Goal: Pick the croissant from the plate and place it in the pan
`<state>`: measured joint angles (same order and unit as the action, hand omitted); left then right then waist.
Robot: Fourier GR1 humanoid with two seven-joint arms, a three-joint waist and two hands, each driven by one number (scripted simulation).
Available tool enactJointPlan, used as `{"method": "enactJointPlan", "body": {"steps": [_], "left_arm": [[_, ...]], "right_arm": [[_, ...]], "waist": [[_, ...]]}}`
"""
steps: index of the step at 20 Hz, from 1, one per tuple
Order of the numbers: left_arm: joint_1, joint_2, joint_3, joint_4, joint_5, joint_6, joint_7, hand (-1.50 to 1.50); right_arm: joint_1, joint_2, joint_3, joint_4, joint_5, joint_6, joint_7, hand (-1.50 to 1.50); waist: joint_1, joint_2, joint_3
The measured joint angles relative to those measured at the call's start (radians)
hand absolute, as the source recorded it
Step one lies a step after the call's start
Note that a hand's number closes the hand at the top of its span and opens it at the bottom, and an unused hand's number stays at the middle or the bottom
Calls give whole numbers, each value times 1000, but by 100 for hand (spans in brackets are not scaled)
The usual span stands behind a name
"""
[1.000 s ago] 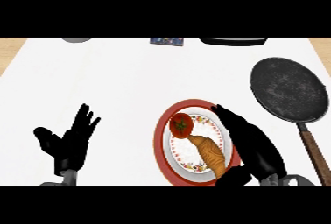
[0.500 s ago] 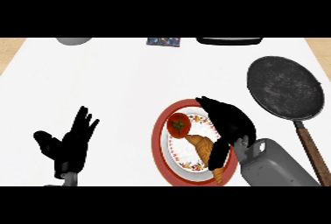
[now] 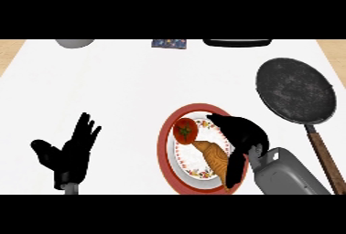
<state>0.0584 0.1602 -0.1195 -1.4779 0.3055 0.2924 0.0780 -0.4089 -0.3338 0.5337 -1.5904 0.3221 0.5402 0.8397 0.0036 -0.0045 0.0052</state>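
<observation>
The croissant (image 3: 215,155) lies on the plate (image 3: 167,146) beside a tomato (image 3: 185,130), left of the pan (image 3: 295,90).

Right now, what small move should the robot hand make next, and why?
Probably close the right robot hand around the croissant. It hangs over the plate with the thumb beside the pastry, next to the tomato, while the pan waits empty.

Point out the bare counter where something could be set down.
Bare counter lies between the left robot hand and the plate, and above the plate toward the far edge. It is crowded at the right: right robot hand, croissant, tomato, pan.
</observation>
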Motion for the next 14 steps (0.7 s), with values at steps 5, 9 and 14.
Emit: {"method": "enactJointPlan", "body": {"steps": [5,9,14], "left_arm": [[2,-12,10,2,-15,-4,0,0],[-3,-16,21,10,-20,-12,6,0],[0,-27,30,12,-26,-26,-7,0]], "right_arm": [[44,25,-33,-20,50,-1,-29,-150],[76,57,-24,-8,129,-45,-76,-150],[82,87,-23,40,200,-55,-109,-150]], "waist": [[-2,0,0],[-1,-1,1],[0,-1,1]]}}
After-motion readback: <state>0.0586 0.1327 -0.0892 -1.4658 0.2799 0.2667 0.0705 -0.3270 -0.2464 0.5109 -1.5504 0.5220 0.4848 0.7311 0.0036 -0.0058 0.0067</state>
